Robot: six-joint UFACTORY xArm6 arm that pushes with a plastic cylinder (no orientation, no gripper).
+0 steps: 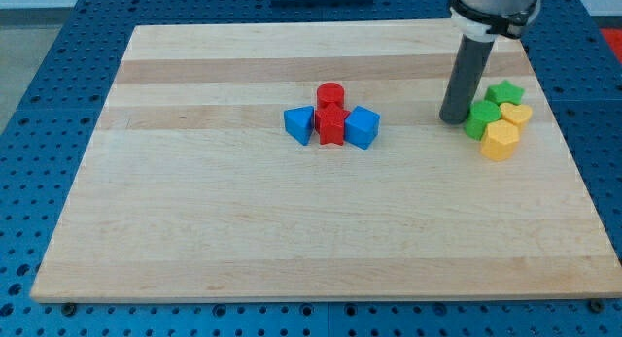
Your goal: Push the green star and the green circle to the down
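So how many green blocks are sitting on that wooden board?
2. The green star block lies near the view's right edge. The green circle block sits just below-left of it, beside my tip. Both adjoin two yellow blocks; none looks hidden.

two clusters point(331, 118) point(498, 117) on board point(292, 230), one central, one right

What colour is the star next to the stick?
Green; the star shows clearly in the camera view, right of my tip.

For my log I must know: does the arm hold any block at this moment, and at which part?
Nothing is held. My tip only stands at the green circle from the view's left, seemingly touching it.
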